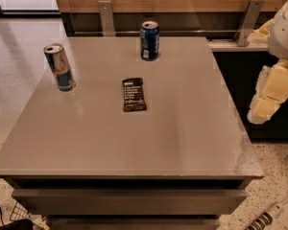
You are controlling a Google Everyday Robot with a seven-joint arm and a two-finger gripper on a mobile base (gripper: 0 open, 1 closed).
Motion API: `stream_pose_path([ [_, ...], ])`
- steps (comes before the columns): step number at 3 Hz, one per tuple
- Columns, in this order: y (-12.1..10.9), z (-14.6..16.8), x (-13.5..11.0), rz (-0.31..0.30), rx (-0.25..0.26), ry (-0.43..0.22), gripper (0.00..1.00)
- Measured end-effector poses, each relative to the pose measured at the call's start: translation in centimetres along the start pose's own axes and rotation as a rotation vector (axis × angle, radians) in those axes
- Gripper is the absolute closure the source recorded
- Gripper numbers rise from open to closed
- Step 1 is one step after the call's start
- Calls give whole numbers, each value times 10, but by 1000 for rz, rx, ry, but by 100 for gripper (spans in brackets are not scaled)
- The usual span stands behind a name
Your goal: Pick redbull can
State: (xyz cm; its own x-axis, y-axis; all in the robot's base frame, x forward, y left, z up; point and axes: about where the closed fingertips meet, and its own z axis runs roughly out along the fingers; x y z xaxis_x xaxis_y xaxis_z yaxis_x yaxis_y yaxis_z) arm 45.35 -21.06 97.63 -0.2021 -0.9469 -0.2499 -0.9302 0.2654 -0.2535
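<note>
The redbull can (pixel 60 67) stood upright near the left edge of the desk (pixel 182 128), toward the back and well apart from everything else. The tool (pixel 269 97) hung off the desk's right side, beside the edge and nowhere near the can. Released or clenched? Released, though it showed only as a pale shape at the border of the view, probably pointing downward.

So the step in hand looked like the approach, with the whole width of the desk to cross. Doing it well called for a path high enough to pass over the bar (pixel 134 94) (lying flat mid-desk, close to the straight line across). It also meant staying clear of the blue can (pixel 150 40) at the back, which was the wrong target.

The redbull can was slim and tall, so likely to tip. The tool wanted to come in level at mid-height and straddle it squarely before gripping. With the desk's edge so near, a stray nudge could have sent it over.
</note>
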Motion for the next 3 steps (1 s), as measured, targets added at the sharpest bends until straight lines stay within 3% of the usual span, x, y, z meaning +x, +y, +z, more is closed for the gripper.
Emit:
stream_pose_path([
  [1, -18, 15, -19, 8, 6, -106, 0],
  [2, -26, 45, -43, 34, -1, -271, 0],
  [3, -37, 78, -68, 69, 3, -487, 0],
])
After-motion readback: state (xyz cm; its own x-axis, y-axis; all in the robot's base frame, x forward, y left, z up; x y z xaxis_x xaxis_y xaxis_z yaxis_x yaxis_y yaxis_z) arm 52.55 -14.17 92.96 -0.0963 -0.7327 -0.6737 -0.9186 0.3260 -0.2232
